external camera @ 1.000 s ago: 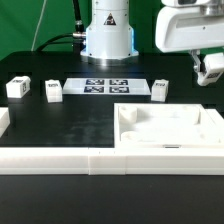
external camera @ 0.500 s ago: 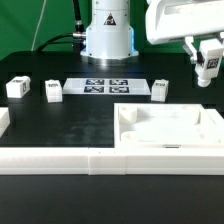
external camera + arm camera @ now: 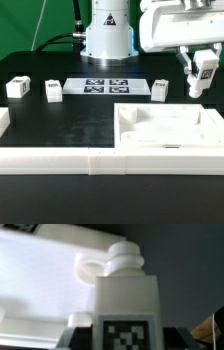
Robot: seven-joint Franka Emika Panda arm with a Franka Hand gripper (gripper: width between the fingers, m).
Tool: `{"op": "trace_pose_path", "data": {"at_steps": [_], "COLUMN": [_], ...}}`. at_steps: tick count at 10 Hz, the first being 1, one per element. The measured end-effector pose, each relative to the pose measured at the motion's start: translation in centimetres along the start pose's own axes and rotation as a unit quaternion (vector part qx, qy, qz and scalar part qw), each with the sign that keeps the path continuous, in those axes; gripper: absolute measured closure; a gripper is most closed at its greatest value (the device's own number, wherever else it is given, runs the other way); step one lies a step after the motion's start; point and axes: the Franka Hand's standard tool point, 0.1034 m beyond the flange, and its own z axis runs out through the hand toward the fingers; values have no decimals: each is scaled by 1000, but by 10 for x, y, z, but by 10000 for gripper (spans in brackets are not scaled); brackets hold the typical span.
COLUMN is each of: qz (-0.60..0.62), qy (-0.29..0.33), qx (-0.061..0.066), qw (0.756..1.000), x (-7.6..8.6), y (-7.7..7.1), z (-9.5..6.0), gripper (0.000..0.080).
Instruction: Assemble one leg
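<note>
- The gripper [image 3: 204, 66] holds one leg [image 3: 201, 80] up in the air; its two fingers [image 3: 76, 339] are pressed on the leg's sides, close to the end with the black-and-white tag.
- The held leg hangs above the far corner of the panel [image 3: 170, 128], on the exterior view's right; it does not touch the panel; it looks a bit tilted.
- In the wrist view the leg [image 3: 128, 291] points away from the camera toward the panel [image 3: 40, 280]; the round peg [image 3: 125, 255] is at its free end; a round shape on the panel, likely a corner hole [image 3: 92, 269], sits just beside the peg.
- A spare leg [image 3: 159, 90] lies on the table [image 3: 60, 120] just behind the panel; a second spare leg [image 3: 53, 92] and a third spare leg [image 3: 16, 88] lie well away from the panel, toward the exterior view's left.
- The marker board [image 3: 105, 86] lies flat behind the panel, between the spare legs.
- The leg looks small, light and hard; it will likely not bend; its smooth sides could let it slip or turn in the grip.
- The flat sides near the tag look like the best place to hold; that leaves the peg end free.
- The step in hand seems to be bringing the peg over the corner hole; the leg should stand straight first; a tilted peg could catch on the rim and get stuck.
</note>
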Motion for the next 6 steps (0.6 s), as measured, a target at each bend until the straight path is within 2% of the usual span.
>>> {"op": "trace_pose_path", "data": {"at_steps": [2,3,6], "qz": [-22,-24,-23], "qy": [2,0,3], "qx": [-9,-8,-9], "qw": [1000,1000,1000], "x": [11,21,21], "y": [22,24,24], "z": [14,14,15], "gripper": [511,511,511]}}
